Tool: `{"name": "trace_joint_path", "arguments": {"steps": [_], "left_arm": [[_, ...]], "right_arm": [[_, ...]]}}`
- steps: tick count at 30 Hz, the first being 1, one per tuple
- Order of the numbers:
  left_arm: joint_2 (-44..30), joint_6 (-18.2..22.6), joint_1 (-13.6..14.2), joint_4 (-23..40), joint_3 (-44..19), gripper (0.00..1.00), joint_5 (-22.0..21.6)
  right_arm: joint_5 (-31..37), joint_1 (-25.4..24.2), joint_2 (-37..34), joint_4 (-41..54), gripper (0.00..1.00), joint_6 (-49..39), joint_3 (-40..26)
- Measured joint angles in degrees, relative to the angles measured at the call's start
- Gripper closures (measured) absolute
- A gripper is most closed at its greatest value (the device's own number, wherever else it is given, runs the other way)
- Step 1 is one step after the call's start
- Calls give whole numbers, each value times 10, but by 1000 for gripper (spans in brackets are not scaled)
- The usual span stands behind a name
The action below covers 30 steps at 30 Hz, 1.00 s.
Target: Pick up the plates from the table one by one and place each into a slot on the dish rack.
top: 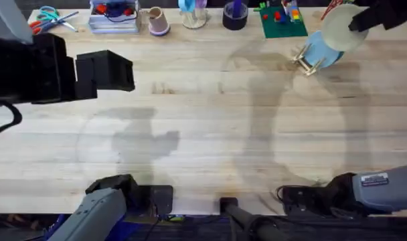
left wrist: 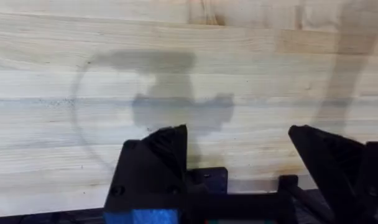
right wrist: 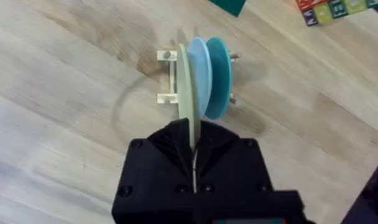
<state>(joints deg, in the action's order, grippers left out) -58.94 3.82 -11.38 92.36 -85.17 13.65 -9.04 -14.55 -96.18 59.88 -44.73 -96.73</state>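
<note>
1. Right end effector: closed on the rim of the pale yellow-green plate, which stands on edge in the grip. In the overhead view it sits at the far right of the worktop, above the rack.
2. Held plate: its flat faces run parallel to the two blue plates already standing in the dish rack. Its long axis points straight away from the fingers, toward the rack.
3. Key relation: the held plate lies on the open side of the rack, just beside the nearer blue plate, and appears lined up with a free slot between the pegs. Whether its lower edge is already seated between them cannot be told.
4. Judgement: the coming move is a straight lowering along the plate's own plane; any sideways tilt risks knocking the neighbouring blue plate.
5. Left end effector: open, holding nothing, over bare worktop at the left, well apart from the rack. The right arm is clearly the nearer.
</note>
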Motion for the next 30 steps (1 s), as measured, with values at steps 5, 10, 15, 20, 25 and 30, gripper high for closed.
{"name": "trace_joint_path", "arguments": {"steps": [5,10,15,20,25,30], "left_arm": [[0,0,0,0,0,6,0],[0,0,0,0,0,6,0],[0,0,0,0,0,7,0],[0,0,0,0,0,7,0],[0,0,0,0,0,6,0],[0,0,0,0,0,6,0]], "right_arm": [[0,0,-20,-1,974,0,0],[0,0,-21,-1,974,0,0],[0,0,-21,-3,974,-1,0],[0,0,-21,-22,973,-1,0],[0,1,-22,-30,973,-1,0],[0,3,-26,-32,973,-1,0]]}}
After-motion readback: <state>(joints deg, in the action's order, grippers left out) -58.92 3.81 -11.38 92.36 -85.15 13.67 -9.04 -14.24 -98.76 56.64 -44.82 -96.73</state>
